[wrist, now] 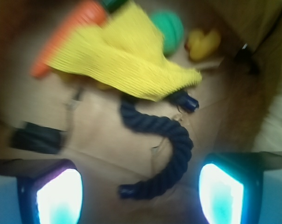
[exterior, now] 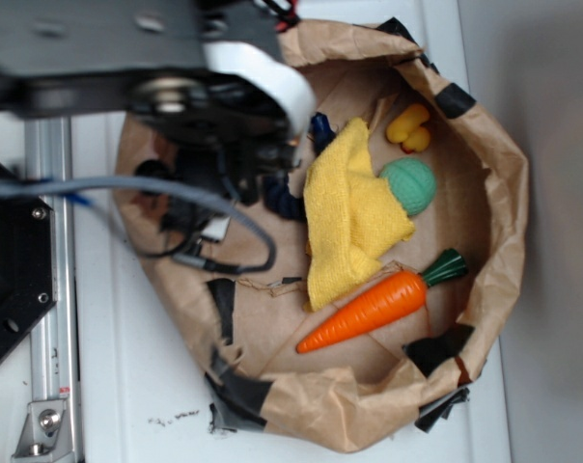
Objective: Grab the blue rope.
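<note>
Inside the paper bag (exterior: 485,193) lie one blue rope (wrist: 171,144), one yellow cloth (exterior: 349,212) covering its far part, one carrot (exterior: 369,311), one green ball (exterior: 410,185) and one rubber duck (exterior: 410,127), while the pincer (wrist: 140,186) hangs spread above the rope.

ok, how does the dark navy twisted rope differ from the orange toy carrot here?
The dark navy twisted rope bends into a hook; the orange toy carrot is straight and tapered. The rope's surface is braided, the carrot's smooth. A yellow cloth overlaps part of the rope, while the carrot is mostly uncovered. Both lie loose on the brown paper bag.
</note>
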You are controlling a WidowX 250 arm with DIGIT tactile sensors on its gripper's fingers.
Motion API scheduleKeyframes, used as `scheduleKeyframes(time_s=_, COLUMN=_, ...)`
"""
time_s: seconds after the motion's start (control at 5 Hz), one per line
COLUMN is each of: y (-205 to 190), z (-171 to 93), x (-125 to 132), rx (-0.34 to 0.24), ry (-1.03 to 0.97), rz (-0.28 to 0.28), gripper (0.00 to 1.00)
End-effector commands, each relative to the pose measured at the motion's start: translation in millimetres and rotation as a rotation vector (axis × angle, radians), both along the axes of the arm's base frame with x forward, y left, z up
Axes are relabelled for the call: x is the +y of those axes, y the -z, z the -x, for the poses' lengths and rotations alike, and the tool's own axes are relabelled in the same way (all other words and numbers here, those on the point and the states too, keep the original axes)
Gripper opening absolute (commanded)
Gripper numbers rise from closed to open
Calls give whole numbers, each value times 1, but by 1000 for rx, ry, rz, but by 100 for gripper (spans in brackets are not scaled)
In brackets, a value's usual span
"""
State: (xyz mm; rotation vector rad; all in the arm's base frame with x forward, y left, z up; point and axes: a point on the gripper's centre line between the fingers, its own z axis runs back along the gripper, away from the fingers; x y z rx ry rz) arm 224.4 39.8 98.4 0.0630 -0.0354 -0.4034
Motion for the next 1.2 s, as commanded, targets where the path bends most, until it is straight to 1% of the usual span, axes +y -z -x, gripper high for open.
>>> scheduleKeyframes(time_s=0.0, y=48, z=-14, x=17, rx=8, ry=91, rz=-35, gripper=100)
scheduleKeyframes(time_s=0.2, y=69, z=-14, x=25, rx=11, ry=132, rz=-80, gripper=100)
scheduleKeyframes(time_s=0.4, y=69, z=-14, x=29, rx=0, ry=108, rz=-49, gripper=100)
scheduleKeyframes(time_s=0.6, y=74, z=-15, x=25, rx=3, ry=128, rz=-55, gripper=100)
scheduleKeyframes(time_s=0.8, y=79, z=-20, x=26, rx=-17, ry=139, rz=-74, gripper=100)
scheduleKeyframes(time_s=1.0, y=93, z=-17, x=36, rx=13, ry=114, rz=-86, gripper=100)
